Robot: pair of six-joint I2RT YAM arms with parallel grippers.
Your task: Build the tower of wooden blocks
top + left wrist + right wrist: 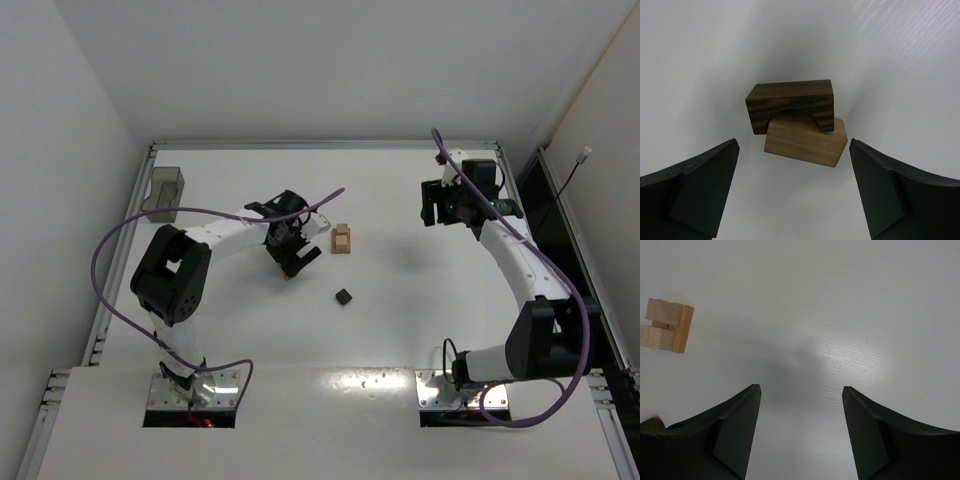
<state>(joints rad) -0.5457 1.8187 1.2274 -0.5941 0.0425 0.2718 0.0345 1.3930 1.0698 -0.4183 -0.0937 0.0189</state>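
Left wrist view: left gripper [290, 250] jaws wide apart, empty, dark arch [790, 102] on tan block [807, 144] ahead. Centre on arch, close slow. Tower [343, 239] just beside, mid-table. R gripper [801, 387] apart, empty.

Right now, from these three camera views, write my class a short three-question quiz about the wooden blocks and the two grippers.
1. True or false: the left gripper is clamped on the dark brown arched wooden block.
2. Fill in: in the top view, the small dark brown wooden cube lies ___ to the picture's bottom edge than the light tan wooden block cluster.
3. The right gripper is: A) open, holding nothing; B) shut on the cube; C) shut on the arched block.
Key: 1 false, its jaws stand open either side of the block; 2 closer; 3 A.
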